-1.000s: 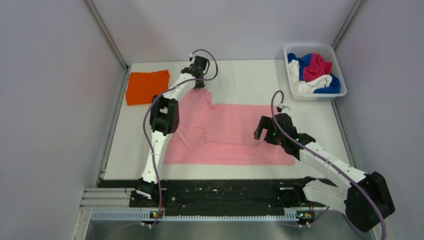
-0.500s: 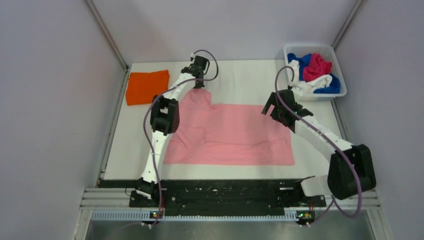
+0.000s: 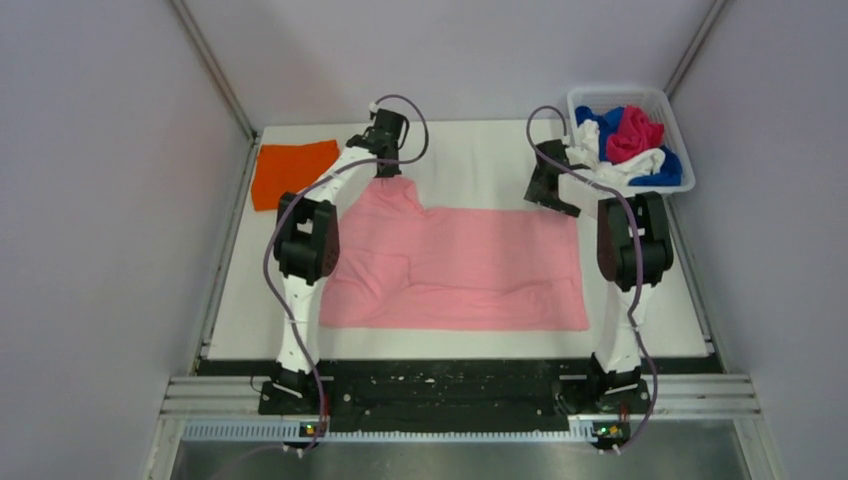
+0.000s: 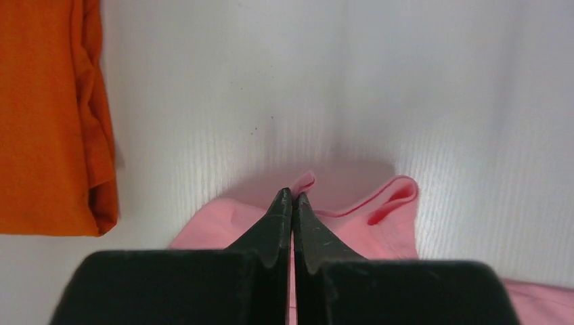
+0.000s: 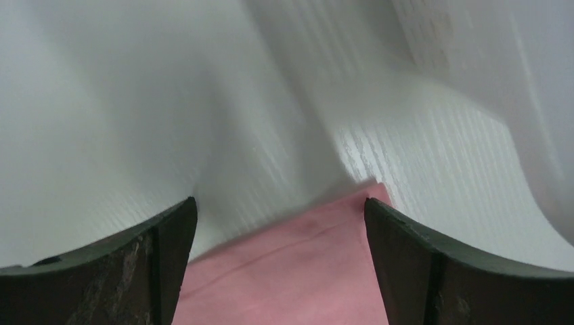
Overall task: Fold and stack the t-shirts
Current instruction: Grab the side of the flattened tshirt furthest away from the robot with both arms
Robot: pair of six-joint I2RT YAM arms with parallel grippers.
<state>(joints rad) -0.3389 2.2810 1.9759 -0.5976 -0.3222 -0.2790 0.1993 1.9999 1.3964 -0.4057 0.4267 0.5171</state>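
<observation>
The large light pink t-shirt (image 3: 470, 265) lies spread across the middle of the table. My left gripper (image 3: 387, 168) is at the shirt's far left corner and is shut on the pink cloth; the pinched edge and collar fold show in the left wrist view (image 4: 352, 223). My right gripper (image 3: 549, 194) is open just above the shirt's far right corner, which lies between its fingers in the right wrist view (image 5: 298, 271). A folded bright orange t-shirt (image 3: 290, 172) lies at the far left, also seen in the left wrist view (image 4: 47, 122).
A white basket (image 3: 656, 99) at the far right corner holds blue (image 3: 662, 172), white (image 3: 618, 172) and magenta (image 3: 634, 136) tees. Grey enclosure walls stand close on the left, right and back. A black rail runs along the near table edge.
My right arm swung from the shirt's near right part to its far right corner, by the basket. My left gripper shifted slightly left at the far left corner, and closed on the cloth.
</observation>
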